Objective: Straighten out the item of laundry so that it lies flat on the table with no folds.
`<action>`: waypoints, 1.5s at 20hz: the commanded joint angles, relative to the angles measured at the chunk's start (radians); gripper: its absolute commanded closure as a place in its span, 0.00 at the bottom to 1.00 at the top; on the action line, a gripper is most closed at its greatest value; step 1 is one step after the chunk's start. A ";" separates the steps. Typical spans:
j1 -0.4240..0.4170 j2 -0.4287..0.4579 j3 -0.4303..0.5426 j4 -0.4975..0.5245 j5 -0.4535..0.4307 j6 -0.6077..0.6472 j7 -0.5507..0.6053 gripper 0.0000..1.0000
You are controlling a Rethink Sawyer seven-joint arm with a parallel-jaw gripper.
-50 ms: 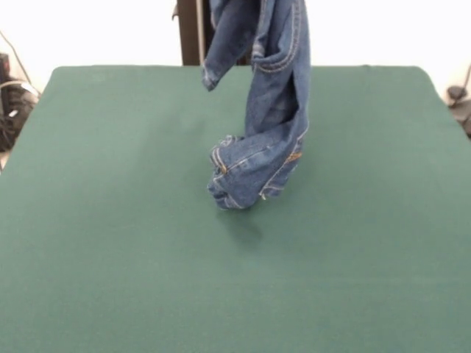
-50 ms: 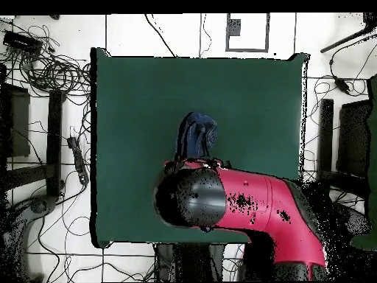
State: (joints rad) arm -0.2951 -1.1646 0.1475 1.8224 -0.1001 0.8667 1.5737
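The item of laundry (image 1: 268,110), a small pair of blue denim jeans, hangs in the air from above the front view's top edge. Its lower end is bunched into a folded lump (image 1: 246,176) just over the table (image 1: 110,220), with a faint shadow beneath it. One hemmed leg cuff (image 1: 212,73) dangles at the upper left. From overhead the jeans (image 2: 196,136) show as a dark blue bundle just beyond the red arm (image 2: 258,206). The arm's black head covers the gripper, and the front view cuts it off.
The dark green table top (image 2: 132,110) spreads wide on every side of the jeans. Cables (image 2: 44,66) and dark equipment lie on the floor past the table's edges. A dark post (image 1: 190,33) stands behind the far edge.
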 commanded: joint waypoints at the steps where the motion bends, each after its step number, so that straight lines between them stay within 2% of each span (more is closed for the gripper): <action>1: 0.013 -0.020 0.124 0.078 0.074 0.111 -0.100 1.00; 8: 0.029 -0.011 0.113 0.073 0.016 0.050 -0.089 1.00; 15: 0.130 0.026 0.034 0.124 -0.169 -0.282 0.109 1.00; 18: 0.241 0.092 -0.065 0.083 -0.306 -0.411 0.266 1.00; 21: 0.419 0.198 -0.253 0.001 -0.421 -0.488 0.479 1.00; 23: 0.505 0.272 -0.354 -0.034 -0.423 -0.562 0.547 1.00; 27: 0.645 0.408 -0.523 -0.071 -0.366 -0.690 0.606 1.00; 30: 0.721 0.493 -0.611 -0.074 -0.302 -0.756 0.640 1.00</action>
State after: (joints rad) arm 0.3167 -0.8704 -0.2446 1.7882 -0.4447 0.2477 1.8125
